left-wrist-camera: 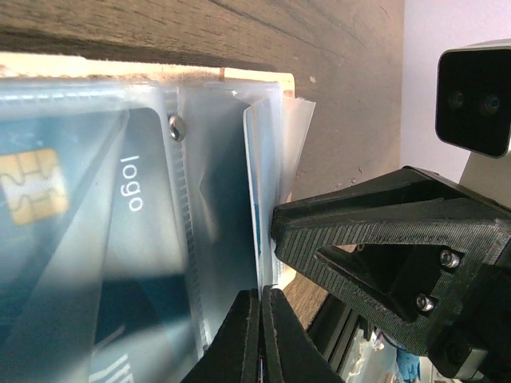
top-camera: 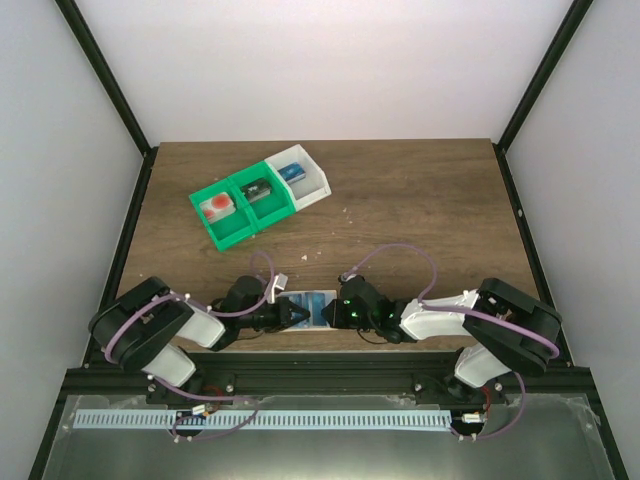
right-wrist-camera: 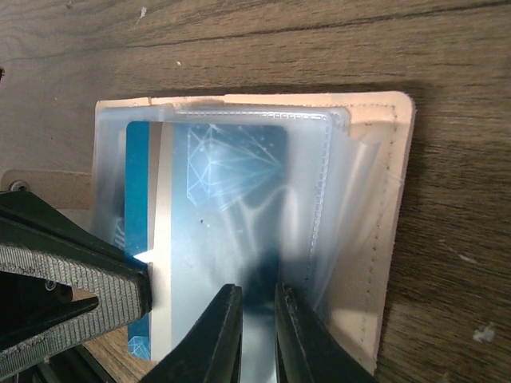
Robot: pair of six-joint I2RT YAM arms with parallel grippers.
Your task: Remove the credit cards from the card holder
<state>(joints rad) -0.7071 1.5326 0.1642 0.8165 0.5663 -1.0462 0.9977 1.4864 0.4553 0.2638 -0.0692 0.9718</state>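
Observation:
The card holder [top-camera: 308, 307] lies open near the table's front edge, between my two grippers. Its tan edging [right-wrist-camera: 391, 199] frames clear plastic sleeves. A blue credit card [right-wrist-camera: 231, 183] shows through a sleeve, and another one [right-wrist-camera: 137, 183] sticks out past the sleeve on the left. In the left wrist view a card with a gold chip and the word "logo" [left-wrist-camera: 96, 199] fills the left side. My left gripper [left-wrist-camera: 262, 297] is shut on the thin edge of a card [left-wrist-camera: 252, 159]. My right gripper [right-wrist-camera: 259, 299] is closed to a narrow gap on a clear sleeve.
At the back of the table stand two green bins [top-camera: 232, 238] and a white bin [top-camera: 318, 183], holding a red-orange item [top-camera: 217, 208], a dark item [top-camera: 260, 190] and a blue item [top-camera: 292, 172]. The table's front edge runs just in front of the holder.

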